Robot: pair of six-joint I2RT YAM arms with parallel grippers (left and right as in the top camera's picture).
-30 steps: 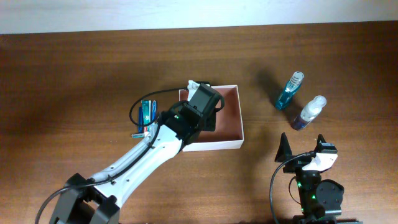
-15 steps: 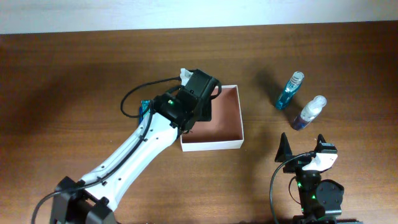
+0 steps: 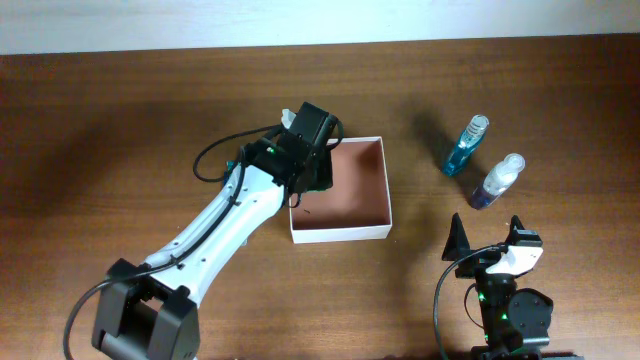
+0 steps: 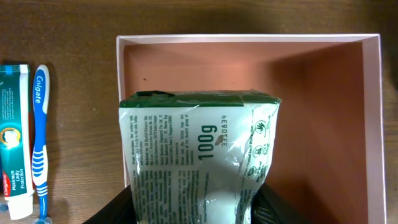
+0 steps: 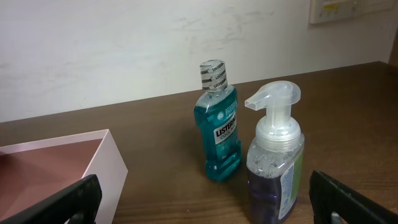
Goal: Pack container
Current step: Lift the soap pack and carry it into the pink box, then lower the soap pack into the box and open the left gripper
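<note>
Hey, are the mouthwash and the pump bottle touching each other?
Apart. The overhead view shows a strip of bare table between the mouthwash and the pump bottle; the right wrist view puts the mouthwash farther back.

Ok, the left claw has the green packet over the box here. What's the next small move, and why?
Probably lower the left claw a little, then open it. It grips the green packet above the container, whose floor looks bare in the wrist view, and the packet lies within the walls' outline, so a short descent should seat it.
</note>
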